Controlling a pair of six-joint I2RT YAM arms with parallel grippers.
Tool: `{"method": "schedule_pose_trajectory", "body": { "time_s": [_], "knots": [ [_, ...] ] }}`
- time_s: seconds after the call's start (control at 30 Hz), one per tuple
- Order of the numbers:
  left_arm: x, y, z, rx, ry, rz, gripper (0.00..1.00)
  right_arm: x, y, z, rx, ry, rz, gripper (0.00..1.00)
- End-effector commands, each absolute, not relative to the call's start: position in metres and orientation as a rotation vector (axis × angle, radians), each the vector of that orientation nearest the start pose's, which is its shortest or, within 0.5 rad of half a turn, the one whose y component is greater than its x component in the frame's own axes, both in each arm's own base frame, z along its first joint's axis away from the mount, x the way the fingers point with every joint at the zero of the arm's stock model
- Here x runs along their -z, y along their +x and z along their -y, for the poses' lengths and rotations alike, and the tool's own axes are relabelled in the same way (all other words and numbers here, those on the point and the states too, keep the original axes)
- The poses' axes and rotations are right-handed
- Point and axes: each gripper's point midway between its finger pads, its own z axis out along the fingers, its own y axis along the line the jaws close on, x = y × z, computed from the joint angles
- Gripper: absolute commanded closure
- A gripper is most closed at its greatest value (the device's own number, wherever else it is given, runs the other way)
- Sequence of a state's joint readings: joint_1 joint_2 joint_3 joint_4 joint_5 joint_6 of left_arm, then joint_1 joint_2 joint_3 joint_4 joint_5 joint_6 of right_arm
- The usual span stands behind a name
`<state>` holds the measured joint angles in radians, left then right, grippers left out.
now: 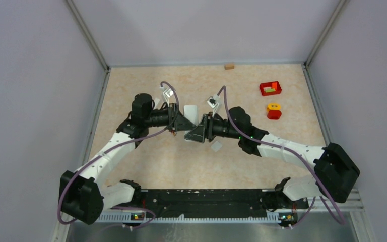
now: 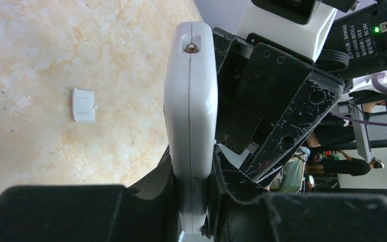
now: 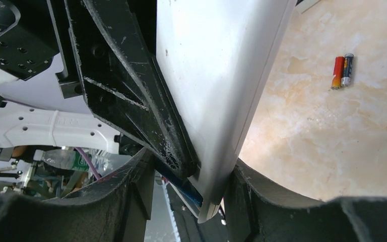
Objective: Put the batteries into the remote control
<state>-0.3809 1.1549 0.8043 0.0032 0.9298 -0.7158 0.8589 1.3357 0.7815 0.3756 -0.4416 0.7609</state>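
Observation:
The white remote control [image 2: 190,111] stands edge-on, and my left gripper [image 2: 194,176] is shut on its lower end. In the top view both grippers meet at the table's middle around the remote control [image 1: 190,112]. My right gripper [image 3: 191,171] straddles the remote control's [image 3: 221,75] corner together with one left finger [image 3: 126,85]. Its right pad touches the remote's edge, while its left pad stands apart with a gap. Two batteries [image 3: 342,71], one red and one dark, lie side by side on the table beyond.
A small white battery cover [image 2: 83,105] lies flat on the table, seen near the right arm as a white cover [image 1: 215,146]. At the back right stand a red box [image 1: 270,88] and a red-yellow block [image 1: 274,111]. A wooden block [image 1: 229,65] sits by the far wall.

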Motion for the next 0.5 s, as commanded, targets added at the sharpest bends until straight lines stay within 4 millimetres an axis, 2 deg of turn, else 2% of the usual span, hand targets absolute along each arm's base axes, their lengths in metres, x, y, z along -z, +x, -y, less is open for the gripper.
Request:
{"method": "schedule_pose_trajectory", "body": {
  "time_s": [0.0, 0.07, 0.13, 0.2, 0.27, 0.4, 0.47],
  "knots": [
    [-0.2643, 0.2195, 0.2611, 1.641, 0.337, -2.087, 1.0, -0.2691, 0.1806, -0.3775, -1.567, -0.595, -1.699, 0.7],
    [-0.2663, 0.2165, 0.262, 1.676, 0.314, -2.111, 1.0, -0.2712, 0.1804, -0.3767, -1.567, -0.597, -1.677, 0.73],
    [-0.2702, 0.2144, 0.2628, 1.704, 0.306, -2.117, 1.0, -0.2733, 0.1807, -0.3771, -1.57, -0.593, -1.662, 0.88],
    [-0.2727, 0.2133, 0.2622, 1.704, 0.302, -2.114, 1.0, -0.2729, 0.1832, -0.3781, -1.571, -0.573, -1.678, 0.93],
    [-0.2738, 0.2148, 0.2606, 1.674, 0.304, -2.102, 1.0, -0.2724, 0.1845, -0.3798, -1.575, -0.562, -1.696, 0.87],
    [-0.2736, 0.219, 0.2587, 1.629, 0.301, -2.08, 1.0, -0.2751, 0.1827, -0.3812, -1.604, -0.555, -1.698, 0.59],
    [-0.2718, 0.2212, 0.2586, 1.621, 0.295, -2.08, 1.0, -0.2784, 0.1811, -0.3804, -1.617, -0.55, -1.688, 0.49]
  ]
}}
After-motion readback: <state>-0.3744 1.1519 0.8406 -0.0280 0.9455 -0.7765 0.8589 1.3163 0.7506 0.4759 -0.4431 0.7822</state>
